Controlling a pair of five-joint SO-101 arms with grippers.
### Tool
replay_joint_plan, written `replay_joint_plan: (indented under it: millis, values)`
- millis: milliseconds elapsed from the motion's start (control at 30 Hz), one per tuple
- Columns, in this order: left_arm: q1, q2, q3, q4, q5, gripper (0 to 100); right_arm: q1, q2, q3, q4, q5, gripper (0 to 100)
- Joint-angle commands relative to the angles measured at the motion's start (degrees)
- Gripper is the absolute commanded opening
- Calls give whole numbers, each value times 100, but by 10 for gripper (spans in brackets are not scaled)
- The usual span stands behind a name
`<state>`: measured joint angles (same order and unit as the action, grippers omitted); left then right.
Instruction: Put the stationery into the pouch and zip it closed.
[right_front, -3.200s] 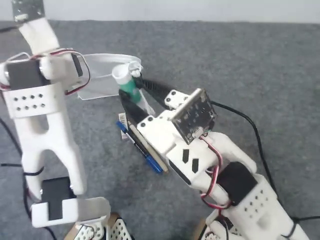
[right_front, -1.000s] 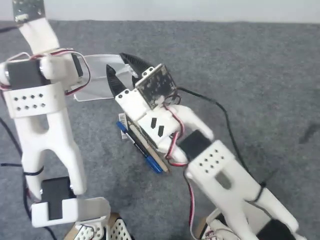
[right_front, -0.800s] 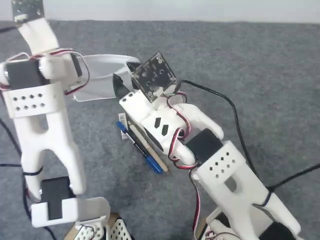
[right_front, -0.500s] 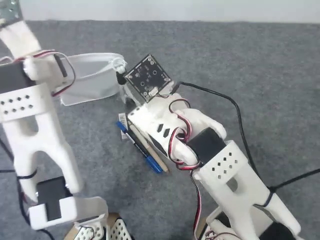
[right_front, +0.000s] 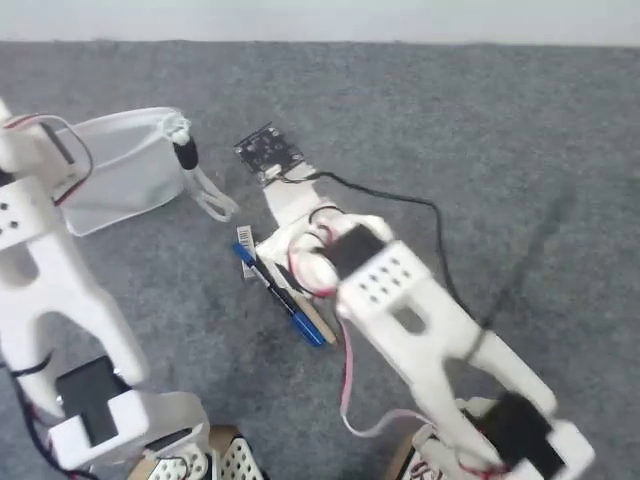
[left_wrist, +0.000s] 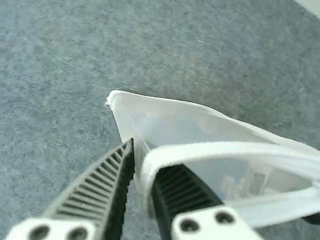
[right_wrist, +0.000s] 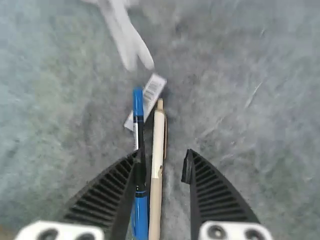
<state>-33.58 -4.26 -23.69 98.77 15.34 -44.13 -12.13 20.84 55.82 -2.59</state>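
Observation:
My left gripper is shut on the rim of the translucent white pouch, near one corner. In the high view the pouch hangs at the far left with its mouth open and its white strap trailing onto the carpet. A blue pen and a beige pen lie side by side beside the right arm. My right gripper is open just above them, one finger over the blue pen, the beige pen in the gap.
A small barcode label lies at the pens' far end, close to the strap. Grey carpet covers the whole surface, with open room to the right. The right arm's black cable runs across it.
The right gripper has left the pouch mouth, swung back and dropped over the pens. The left arm has carried the pouch to the left.

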Motion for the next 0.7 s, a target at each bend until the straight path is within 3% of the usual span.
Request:
replay_joint_plan:
  millis: [0, 300, 667]
  values:
    - [-35, -88, -338, 123, 105, 10, -75, 479, -369, -470, -70, 121]
    - [-26, -88, -338, 123, 97, 10, -620, 1341, -387, -919, -35, 121]
    - [-26, -88, -338, 123, 97, 10, -673, 2202, -396, -1455, -26, 116]
